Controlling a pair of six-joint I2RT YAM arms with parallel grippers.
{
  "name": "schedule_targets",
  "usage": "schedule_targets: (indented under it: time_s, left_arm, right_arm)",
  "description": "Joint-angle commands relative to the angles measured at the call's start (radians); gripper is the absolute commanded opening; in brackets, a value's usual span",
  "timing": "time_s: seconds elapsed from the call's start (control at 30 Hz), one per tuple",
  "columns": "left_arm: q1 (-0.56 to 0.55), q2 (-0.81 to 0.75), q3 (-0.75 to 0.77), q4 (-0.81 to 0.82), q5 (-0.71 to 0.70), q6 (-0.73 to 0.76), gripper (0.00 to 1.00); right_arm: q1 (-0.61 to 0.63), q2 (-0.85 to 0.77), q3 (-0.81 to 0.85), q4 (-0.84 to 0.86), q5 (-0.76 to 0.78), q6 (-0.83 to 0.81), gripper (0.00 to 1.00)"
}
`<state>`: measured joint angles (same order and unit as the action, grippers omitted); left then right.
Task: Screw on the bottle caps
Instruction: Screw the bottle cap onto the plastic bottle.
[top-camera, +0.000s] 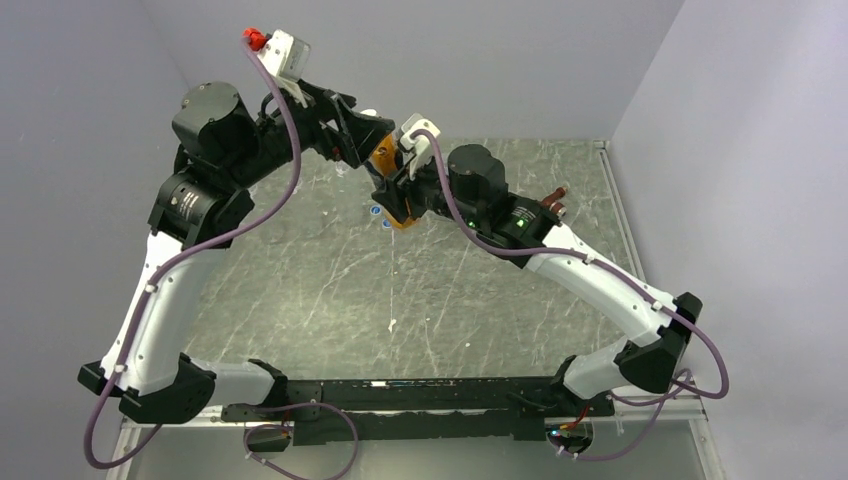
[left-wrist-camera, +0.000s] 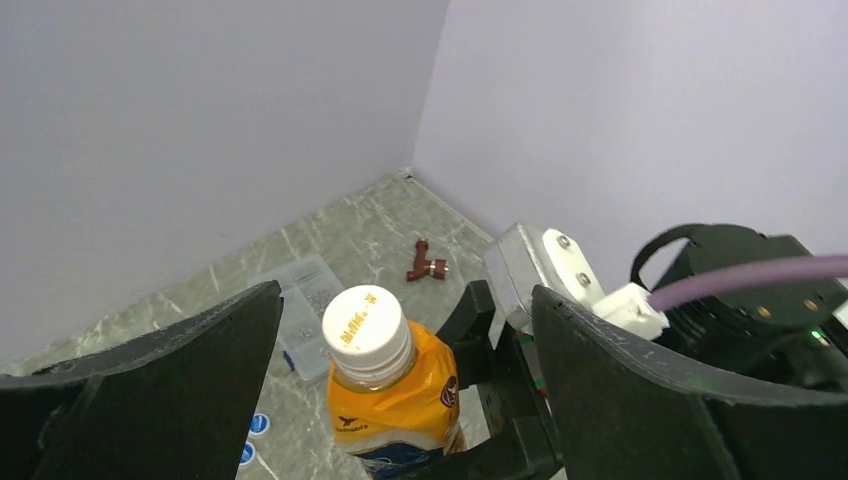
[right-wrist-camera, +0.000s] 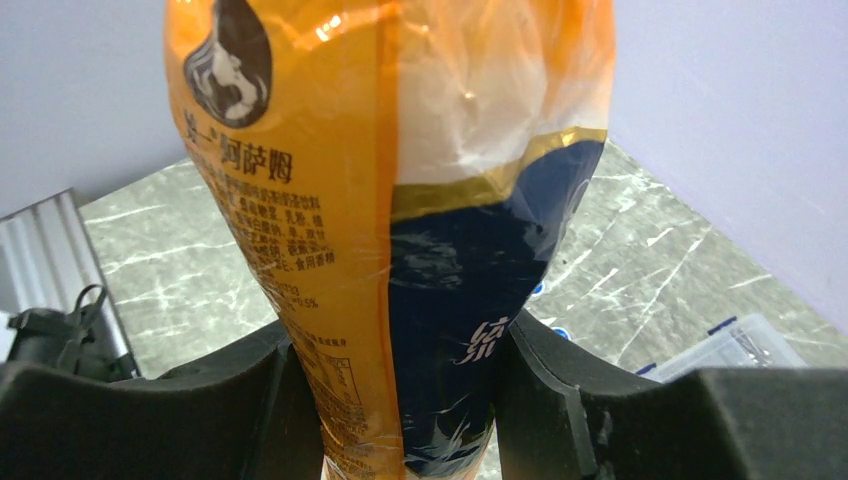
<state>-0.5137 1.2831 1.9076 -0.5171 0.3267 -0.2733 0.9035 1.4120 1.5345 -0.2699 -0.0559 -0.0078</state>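
An orange bottle (left-wrist-camera: 395, 390) with a dark blue label band (right-wrist-camera: 470, 290) stands upright above the table, with a white cap (left-wrist-camera: 367, 333) on its neck. My right gripper (right-wrist-camera: 400, 350) is shut on the bottle's lower body (top-camera: 384, 156). My left gripper (left-wrist-camera: 407, 297) is open wide, one finger on each side of the capped top without touching it. In the top view the left gripper (top-camera: 370, 135) sits just above and left of the right gripper (top-camera: 397, 195). Two small blue bottle caps (left-wrist-camera: 258, 424) lie on the table (top-camera: 375, 210) below the bottle.
A flat clear plastic box (left-wrist-camera: 300, 300) lies on the marble table (top-camera: 330, 300) beyond the bottle, also in the right wrist view (right-wrist-camera: 735, 345). A small brown fitting (left-wrist-camera: 428, 265) lies near the back right corner (top-camera: 555, 197). Grey walls close the table at the back and sides.
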Motion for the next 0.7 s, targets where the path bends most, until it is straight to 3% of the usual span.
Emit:
schedule_targets:
  time_s: [0.0,0.27,0.67]
  left_arm:
    - [0.000,0.017,0.046,0.002,-0.113,0.002,0.99]
    - [-0.001,0.018,0.007,0.029,-0.161,0.015,0.96]
    - [-0.008,0.061,0.001,0.054,-0.126,-0.025,0.77]
  right_arm:
    - [0.011,0.006,0.064,0.044,0.106,-0.002,0.00]
    - [0.021,0.030,0.077,0.046,0.123,-0.004,0.00]
    - [0.034,0.055,0.091,0.039,0.153,-0.015,0.00]
